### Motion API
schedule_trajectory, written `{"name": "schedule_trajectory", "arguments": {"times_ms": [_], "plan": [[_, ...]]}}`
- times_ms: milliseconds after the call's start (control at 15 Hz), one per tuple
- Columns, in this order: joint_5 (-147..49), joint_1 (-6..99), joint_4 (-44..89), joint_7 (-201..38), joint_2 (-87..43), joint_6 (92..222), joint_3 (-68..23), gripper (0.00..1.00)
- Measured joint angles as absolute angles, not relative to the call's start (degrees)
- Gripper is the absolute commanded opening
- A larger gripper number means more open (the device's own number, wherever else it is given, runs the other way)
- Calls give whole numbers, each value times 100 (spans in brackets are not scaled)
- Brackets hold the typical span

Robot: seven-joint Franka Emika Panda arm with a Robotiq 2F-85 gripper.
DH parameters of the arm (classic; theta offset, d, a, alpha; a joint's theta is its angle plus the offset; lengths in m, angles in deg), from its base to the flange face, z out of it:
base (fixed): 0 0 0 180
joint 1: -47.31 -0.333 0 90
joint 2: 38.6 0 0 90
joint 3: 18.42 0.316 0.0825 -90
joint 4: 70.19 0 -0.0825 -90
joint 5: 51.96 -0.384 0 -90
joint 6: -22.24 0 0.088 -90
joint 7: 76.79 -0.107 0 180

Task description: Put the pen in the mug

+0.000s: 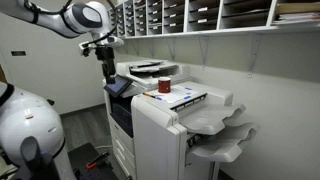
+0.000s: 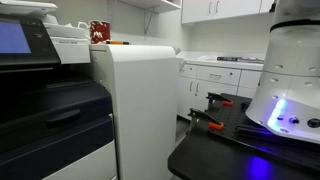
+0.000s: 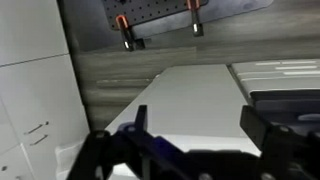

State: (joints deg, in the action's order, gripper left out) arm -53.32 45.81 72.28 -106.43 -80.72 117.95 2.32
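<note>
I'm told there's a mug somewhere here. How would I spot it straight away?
Look for the big white copier under the wall of pigeonhole shelves. On its flat top stands the mug. It is a small upright red cylinder, and its colour sets it apart from the white machine around it.

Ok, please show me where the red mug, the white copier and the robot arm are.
red mug (image 1: 164, 86): in an exterior view, on its red side wall.
white copier (image 1: 155, 135): in an exterior view, on its white body panel.
robot arm (image 1: 65, 17): in an exterior view, on a white upper link.
</note>
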Motion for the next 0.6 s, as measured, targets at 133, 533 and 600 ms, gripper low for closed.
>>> {"name": "schedule_trajectory", "arguments": {"times_ms": [133, 533, 600], "plan": [[-5331, 4581, 7228, -10643, -8072, 11795, 232, 100], [-5336, 4673, 7220, -11517, -7892, 12219, 259, 100], [-5339, 4744, 7197, -11787, -7765, 12423, 267, 100]]}}
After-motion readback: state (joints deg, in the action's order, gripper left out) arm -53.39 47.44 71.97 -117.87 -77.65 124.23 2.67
